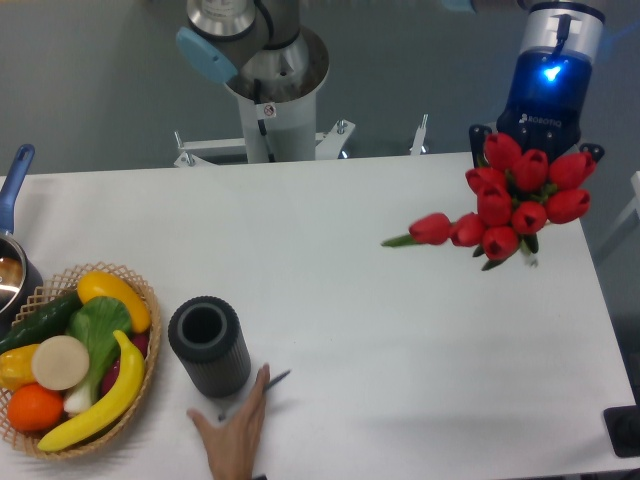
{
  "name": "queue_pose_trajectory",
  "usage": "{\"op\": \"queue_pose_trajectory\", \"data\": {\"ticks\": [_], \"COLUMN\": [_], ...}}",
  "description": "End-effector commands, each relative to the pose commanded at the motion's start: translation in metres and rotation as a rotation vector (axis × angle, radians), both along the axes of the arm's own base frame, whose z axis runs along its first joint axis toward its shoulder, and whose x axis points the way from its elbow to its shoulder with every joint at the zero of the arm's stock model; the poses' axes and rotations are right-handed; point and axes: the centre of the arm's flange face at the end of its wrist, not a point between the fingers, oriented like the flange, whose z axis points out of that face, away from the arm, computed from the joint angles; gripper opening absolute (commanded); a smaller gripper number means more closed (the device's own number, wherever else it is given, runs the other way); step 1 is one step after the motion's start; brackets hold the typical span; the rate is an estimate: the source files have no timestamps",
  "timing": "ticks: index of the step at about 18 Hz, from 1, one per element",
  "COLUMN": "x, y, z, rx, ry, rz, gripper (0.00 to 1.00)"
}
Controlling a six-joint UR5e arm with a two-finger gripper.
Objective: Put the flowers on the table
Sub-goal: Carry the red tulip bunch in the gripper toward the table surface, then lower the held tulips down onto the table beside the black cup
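Observation:
The flowers, a bunch of red tulips with green leaves, hang in the air over the right end of the white table. One bud sticks out to the left. The buds face the camera and hide nearly all of the stems. My gripper, with a blue light on its wrist, comes down from the top right right behind the buds. Its fingertips are hidden by the blooms, and it carries the bunch clear of the tabletop.
A dark grey ribbed vase stands at the front left. Beside it is a wicker basket of fruit and vegetables, with a pot at the left edge. A person's hand with a thin stick reaches in near the vase.

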Motion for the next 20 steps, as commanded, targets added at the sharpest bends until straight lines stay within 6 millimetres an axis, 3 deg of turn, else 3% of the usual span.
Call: {"op": "queue_pose_trajectory", "data": {"ticks": [4,14,17,20], "x": [-0.004,-0.008,-0.013,-0.017], "y": [-0.003,0.038,0.044,0.042], "z": [-0.033,-0.125,-0.162,-0.185], "rx": [-0.145,-0.463,-0.521,-0.57], "ry": [0.004,-0.026,-0.064,-0.092], "rz": [0.013,-0.054,-0.078,-0.076], "gripper": [0.37,0.37,0.37,0.37]}}
